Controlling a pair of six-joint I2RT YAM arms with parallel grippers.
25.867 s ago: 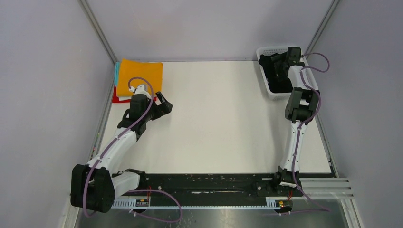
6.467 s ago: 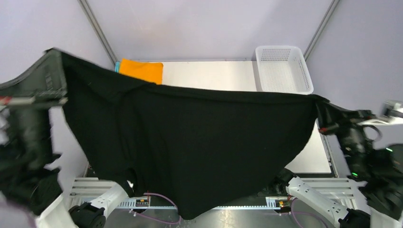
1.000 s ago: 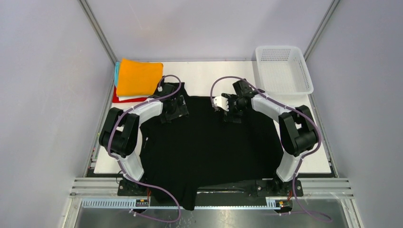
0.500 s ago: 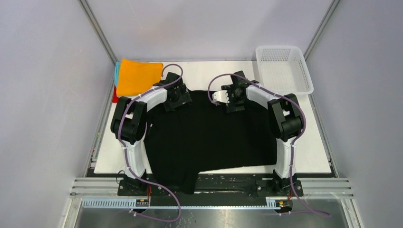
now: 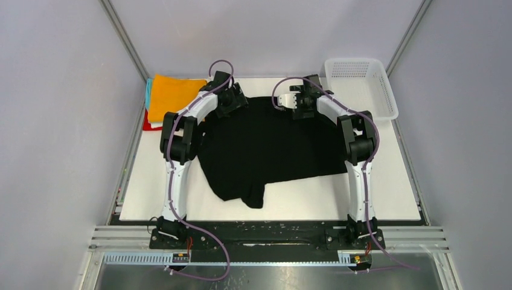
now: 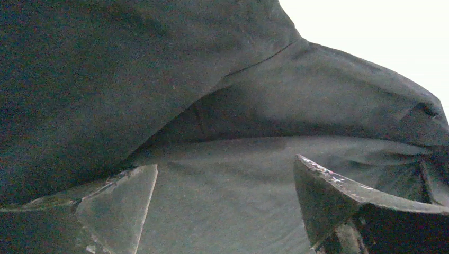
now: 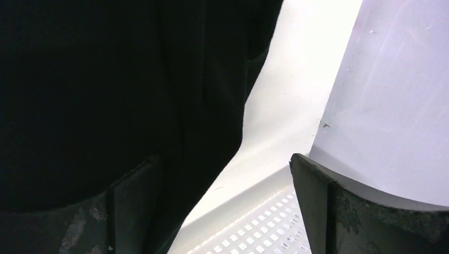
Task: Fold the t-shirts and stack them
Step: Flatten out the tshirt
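Item: large plain black cloth t-shirt [image 5: 272, 142], lying spread and rumpled on the flat white surface [image 5: 290, 205], with one corner bunched and trailing towards the near-left. The left claw [image 5: 230, 100] stood at the shirt's far-left edge and the right claw [image 5: 300, 104] at its far-right edge; the overhead view did not resolve the fingers of either. The left wrist view supplied that: left claw [image 6: 225, 169] spread wide, its fingers [image 6: 119, 203] well apart, folded black cloth lying across the gap and filling nearly the whole view, with a patch of surface at upper right. The right wrist view likewise: right claw [image 7: 222, 159] spread wide, the shirt covering the left half of the view and bare surface showing across part of the gap. That view also showed the white plastic mesh basket [image 7: 254, 235] close beyond the claw, with the pale lilac wall [image 7: 392, 95] beside it. Only the overhead view showed the stack in the far-left corner: folded orange cloth t-shirt [image 5: 173, 96] on top, a teal edge [image 5: 148, 90] and a red edge [image 5: 147, 124] beneath, near the black shirt's far-left corner. The basket [image 5: 361, 87] occupied the far-right corner, apart from the shirt.
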